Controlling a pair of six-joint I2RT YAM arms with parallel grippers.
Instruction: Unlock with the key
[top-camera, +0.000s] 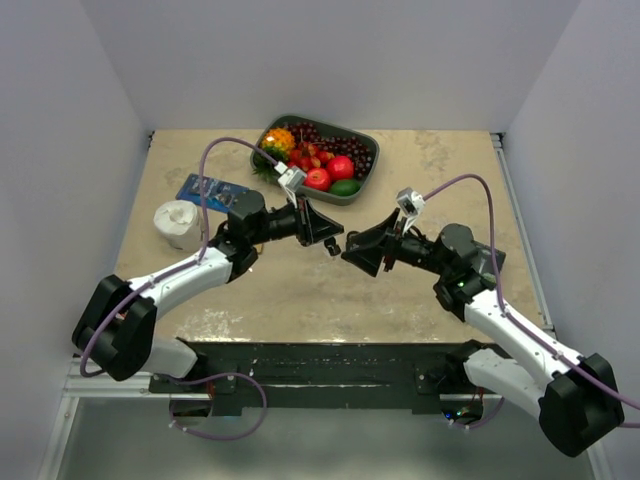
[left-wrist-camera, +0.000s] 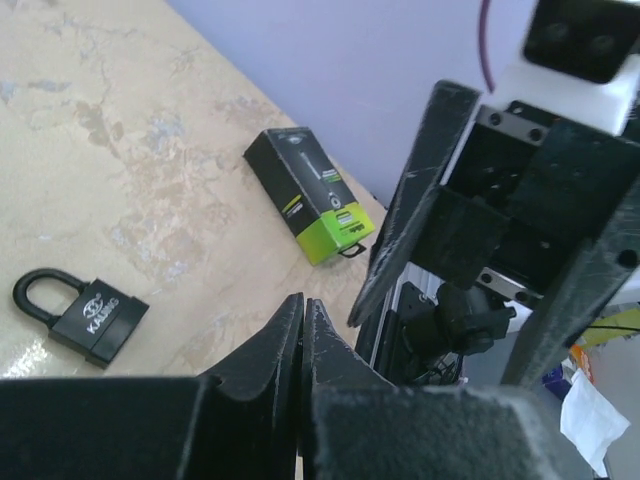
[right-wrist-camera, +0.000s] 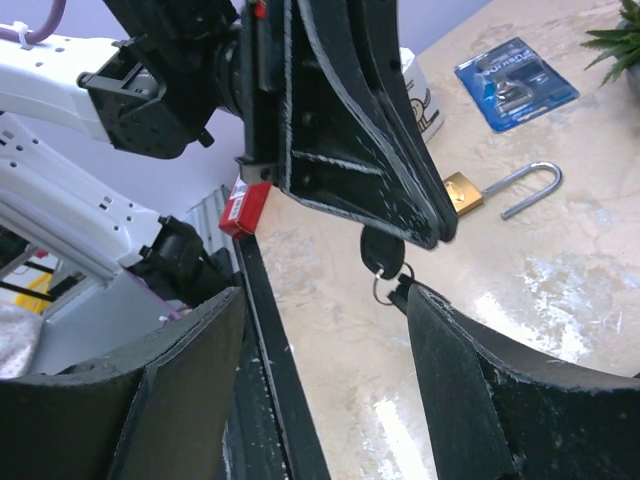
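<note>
My left gripper (top-camera: 322, 234) is shut on a key. In the right wrist view the key's black head (right-wrist-camera: 382, 250) and its ring hang below the left gripper's closed fingertips (right-wrist-camera: 436, 228). In the left wrist view the left fingers (left-wrist-camera: 285, 335) are pressed together and hide the key. My right gripper (right-wrist-camera: 322, 292) is open, with its fingertips just short of the hanging key and the right finger (right-wrist-camera: 470, 380) close to the ring. A brass padlock (right-wrist-camera: 463, 192) with its shackle swung open lies on the table behind the key. A black padlock (left-wrist-camera: 85, 312) with a closed shackle lies flat further off.
A black and green box (left-wrist-camera: 315, 195) lies near the wall. A blue blister pack (top-camera: 212, 190) and a white roll (top-camera: 180, 222) sit at the left. A tray of fruit (top-camera: 262, 140) stands at the back. A black rail (right-wrist-camera: 275, 360) runs along the table's near edge.
</note>
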